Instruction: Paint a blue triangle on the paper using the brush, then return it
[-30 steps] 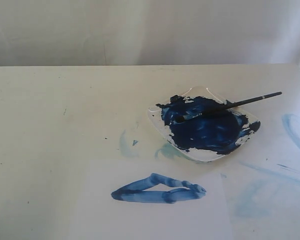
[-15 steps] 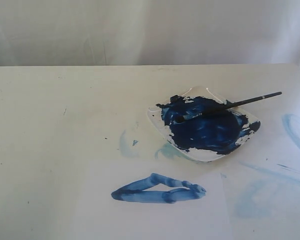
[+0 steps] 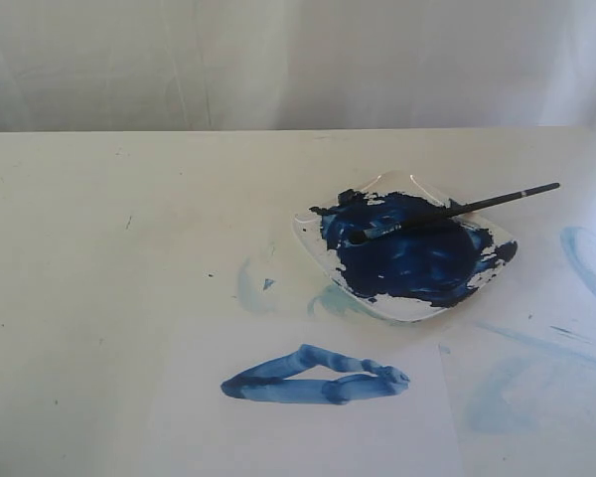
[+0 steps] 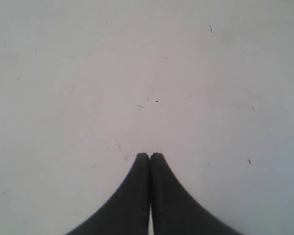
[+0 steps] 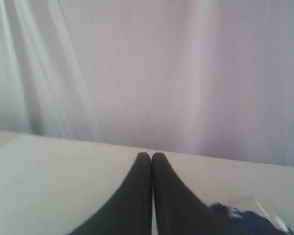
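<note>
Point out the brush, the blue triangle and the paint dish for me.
brush (image 3: 457, 210), exterior view, middle of its black handle.
blue triangle (image 3: 308, 394), exterior view, its lower stroke.
paint dish (image 3: 405, 310), exterior view, its bare near rim.

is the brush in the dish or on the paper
In the dish: the brush lies across it, bristles in the paint, handle overhanging the rim.

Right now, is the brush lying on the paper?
No, the brush rests across the paint dish, apart from the paper.
</note>
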Robot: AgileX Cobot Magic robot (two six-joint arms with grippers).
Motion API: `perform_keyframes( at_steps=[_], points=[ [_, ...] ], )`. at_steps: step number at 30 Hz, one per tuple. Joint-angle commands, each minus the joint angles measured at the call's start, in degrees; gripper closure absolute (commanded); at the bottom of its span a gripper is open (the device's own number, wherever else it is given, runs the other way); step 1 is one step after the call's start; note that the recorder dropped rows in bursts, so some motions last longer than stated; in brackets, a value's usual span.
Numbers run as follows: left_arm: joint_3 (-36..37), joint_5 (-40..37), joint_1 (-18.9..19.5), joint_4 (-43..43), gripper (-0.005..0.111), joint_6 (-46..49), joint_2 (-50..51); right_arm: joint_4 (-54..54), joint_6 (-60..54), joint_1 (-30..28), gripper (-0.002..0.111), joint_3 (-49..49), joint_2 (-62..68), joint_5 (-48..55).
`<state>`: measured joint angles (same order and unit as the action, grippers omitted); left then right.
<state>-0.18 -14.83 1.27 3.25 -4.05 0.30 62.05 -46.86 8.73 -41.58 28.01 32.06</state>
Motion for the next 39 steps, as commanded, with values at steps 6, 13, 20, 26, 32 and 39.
perform_keyframes(
  at_steps=[6, 13, 20, 26, 32, 39],
  points=[
    [0.18, 0.17, -0.35, 0.04, 0.107, -0.26, -0.3, 35.52, 1.45, 0.41, 0.108, 0.18, -2.16, -12.01],
    [0.18, 0.16, -0.35, 0.04, 0.107, -0.15, -0.3, 37.89, 1.97, 0.41, 0.108, 0.09, -2.16, -3.78],
    [0.18, 0.16, -0.35, 0.04, 0.107, -0.15, -0.3, 35.53, -1.78, 0.41, 0.108, 0.09, -1.56, -5.55],
    [0.18, 0.16, -0.35, 0.04, 0.107, -0.15, -0.3, -0.91, 8.51, 0.41, 0.108, 0.2, -1.09, -8.47],
    [0.18, 0.16, -0.35, 0.04, 0.107, -0.15, -0.3, -40.05, 37.51, 0.41, 0.108, 5.15, -1.58, -10.92],
    [0.18, 0.16, -0.35, 0.04, 0.107, -0.15, -0.3, -50.07, 42.18, 0.41, 0.108, 16.72, -2.9, -18.54]
  ],
)
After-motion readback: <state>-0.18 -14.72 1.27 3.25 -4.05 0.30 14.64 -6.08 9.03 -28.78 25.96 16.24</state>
